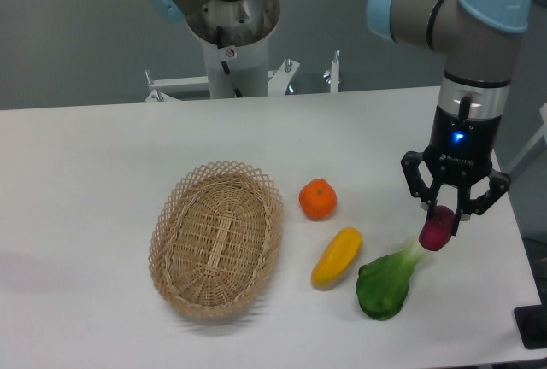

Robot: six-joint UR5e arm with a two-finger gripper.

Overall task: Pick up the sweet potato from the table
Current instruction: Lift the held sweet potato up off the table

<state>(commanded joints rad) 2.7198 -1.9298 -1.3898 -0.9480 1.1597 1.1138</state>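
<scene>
Here, the black two-finger gripper (446, 215) is pointing slantwise down at the right side of the large flat white table (102, 155), its fingers pinching the small reddish-purple sweet potato (436, 230) by its upper end. The tuber is hanging tilted from the fingertips, lined up in the view with the pale stem tip of a leafy green vegetable (386, 282); it is clear of the tabletop. To the left are lying a yellow-orange elongated vegetable (336, 257), a round orange fruit (317, 199) farther back, and an oval woven wicker basket (217, 237).
</scene>
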